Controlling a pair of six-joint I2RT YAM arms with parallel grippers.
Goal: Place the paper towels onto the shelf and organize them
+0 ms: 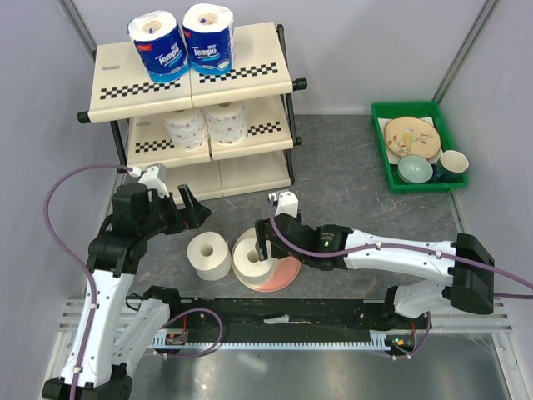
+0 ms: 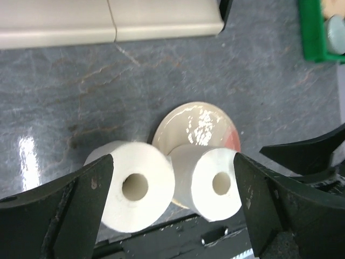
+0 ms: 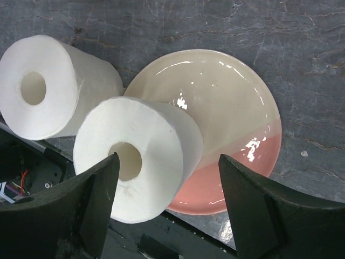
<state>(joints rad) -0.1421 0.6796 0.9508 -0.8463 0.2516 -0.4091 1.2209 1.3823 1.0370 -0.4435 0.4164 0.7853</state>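
Observation:
The shelf (image 1: 250,79) stands at the back left. Two blue-wrapped paper towels (image 1: 160,46) (image 1: 208,37) stand on its top tier and two unwrapped rolls (image 1: 185,127) (image 1: 226,122) on the middle tier. One unwrapped roll (image 1: 208,256) (image 2: 135,186) (image 3: 48,86) stands on the table. Another (image 1: 252,258) (image 2: 215,183) (image 3: 135,162) stands on a pink-and-cream plate (image 1: 283,275) (image 3: 232,124). My right gripper (image 1: 265,240) (image 3: 167,210) is open just above the roll on the plate. My left gripper (image 1: 193,208) (image 2: 172,210) is open and empty, above and behind the table roll.
A green tray (image 1: 385,142) (image 2: 315,32) with a plate and bowls sits at the back right. The shelf's bottom tier (image 1: 250,171) (image 2: 108,21) holds nothing. Grey walls close in both sides. A black rail (image 1: 275,310) runs along the near edge.

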